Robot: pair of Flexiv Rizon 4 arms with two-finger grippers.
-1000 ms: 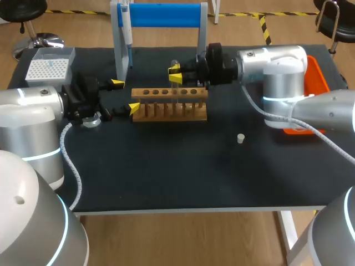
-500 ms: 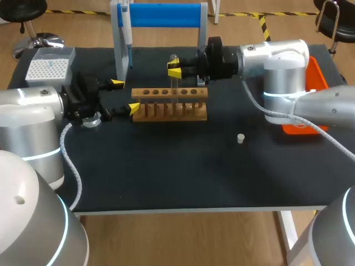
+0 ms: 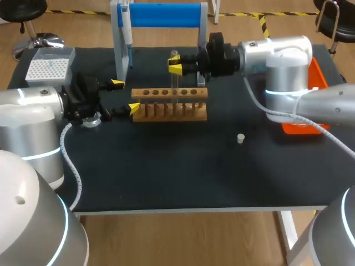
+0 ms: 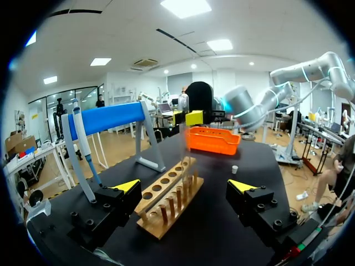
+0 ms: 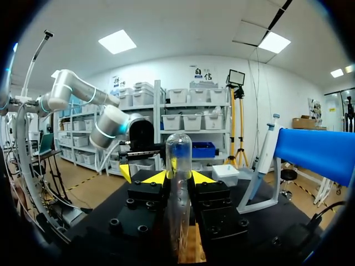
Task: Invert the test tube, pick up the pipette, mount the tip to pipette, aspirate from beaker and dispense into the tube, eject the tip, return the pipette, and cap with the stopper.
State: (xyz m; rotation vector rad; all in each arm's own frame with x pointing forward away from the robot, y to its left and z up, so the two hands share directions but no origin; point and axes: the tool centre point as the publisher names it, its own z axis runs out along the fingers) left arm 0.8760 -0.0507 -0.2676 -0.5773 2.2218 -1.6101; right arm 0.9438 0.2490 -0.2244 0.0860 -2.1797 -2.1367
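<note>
**A:** Black cloth covers the table [image 3: 166,183], I see. How far along would you say they are?

**B:** Barely begun, by my reckoning. The yellow-tipped fingers of the right gripper [image 3: 175,67] pinch the test tube [image 3: 175,83] from both sides. It stands upright, with its rounded end poking up above the fingertips. So the mouth points down, and the inverting isn't done yet.

**A:** And below those fingers?

**B:** The wooden rack [image 3: 169,105] sits right under them. Whether the tube's lower end has cleared its hole, I can't tell.

**A:** The other arm?

**B:** The left gripper [image 3: 125,95] has its fingers spread wide and holds nothing. The rack's end lies just ahead of them, with one tip close beside it.

**A:** Everything else is to come, then?

**B:** Looks so. The pipette [image 3: 126,33] hangs on the blue stand [image 3: 161,15], beyond the right fingers, untouched. The tip box [image 3: 49,69] sits off beside the left fingers. The stopper [image 3: 241,138] lies loose on the cloth, well apart from both pairs. The orange tray [image 3: 317,77] is back behind the right fingers. Mounting a tip, drawing up, dispensing, ejecting, returning and capping are all left. I can't pick out the beaker for sure.

**A:** Any labels worth reading?

**B:** None. No lettering shows on the tube, rack or pipette that I can make out.
</note>
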